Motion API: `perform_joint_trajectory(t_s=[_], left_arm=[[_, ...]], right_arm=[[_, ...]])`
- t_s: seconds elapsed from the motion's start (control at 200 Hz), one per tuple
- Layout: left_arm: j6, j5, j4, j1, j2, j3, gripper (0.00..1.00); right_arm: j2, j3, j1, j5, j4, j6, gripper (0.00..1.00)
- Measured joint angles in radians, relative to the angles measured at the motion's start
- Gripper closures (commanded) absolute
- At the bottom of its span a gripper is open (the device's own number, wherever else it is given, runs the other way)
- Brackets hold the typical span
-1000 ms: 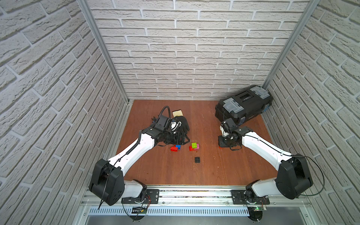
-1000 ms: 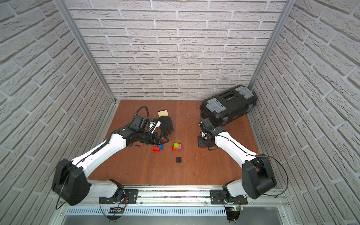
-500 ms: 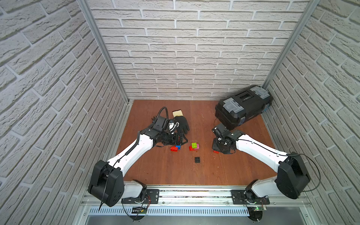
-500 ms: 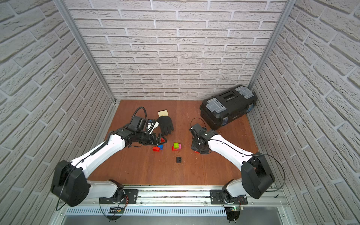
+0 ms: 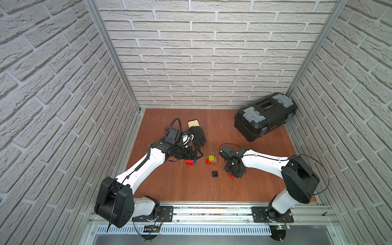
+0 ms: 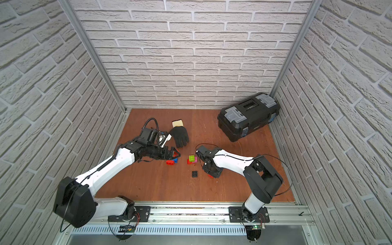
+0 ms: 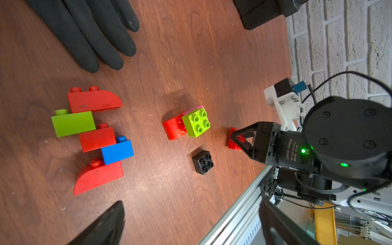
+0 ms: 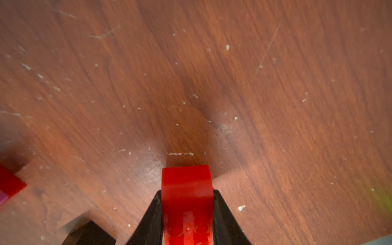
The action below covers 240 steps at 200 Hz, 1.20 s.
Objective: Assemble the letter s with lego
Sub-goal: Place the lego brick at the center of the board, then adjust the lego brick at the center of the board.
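Both top views show the wooden surface [image 5: 169, 186] with the lego spread across its middle. The left fingers [image 5: 195, 153] stand spread wide with nothing between them, above a row of lego [image 5: 189, 162] of which only a red and a blue piece show, near a black glove [image 5: 197, 135]. The right fingers [image 5: 234, 172] are closed on a red brick [image 5: 231, 175] low at the surface, near a black brick [image 5: 214, 174]. Between the two lies a cluster [image 5: 211, 159] of lime green, pink and red. A black toolbox [image 5: 265, 115] sits in the far right corner.

The left wrist view shows the whole row of lego [image 7: 97, 139]: curved red, lime green, red, blue and curved red, stepped and touching. Past it are the cluster [image 7: 196, 122], the black brick [image 7: 203, 161] and the right fingers [image 7: 263, 135] pinching the red brick [image 7: 233, 146].

The right wrist view shows the red brick [image 8: 186, 191] clamped on both sides, its rounded end past the tips. Whether it touches the surface cannot be told.
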Motion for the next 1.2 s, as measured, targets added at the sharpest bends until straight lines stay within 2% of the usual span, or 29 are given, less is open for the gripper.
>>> perform_joint_trajectory(t_s=[0.055, 0.29, 0.365, 0.73, 1.2], left_arm=[[0.0, 0.001, -0.001, 0.001, 0.0, -0.003, 0.02], [0.0, 0.004, -0.002, 0.002, 0.0, -0.004, 0.02], [0.0, 0.005, -0.002, 0.003, 0.0, -0.004, 0.02], [0.002, 0.006, -0.005, 0.003, -0.003, -0.004, 0.02], [0.01, 0.002, -0.023, 0.005, -0.008, -0.004, 0.02]], right_arm=[[0.008, 0.0, 0.004, 0.0, 0.005, 0.018, 0.68], [0.023, -0.003, 0.016, 0.0, 0.028, 0.066, 0.47], [0.023, -0.008, 0.021, -0.003, 0.04, 0.077, 0.44], [-0.055, -0.08, 0.066, -0.026, 0.092, 0.143, 0.44], [-0.057, -0.08, 0.095, -0.045, 0.181, 0.187, 0.44]])
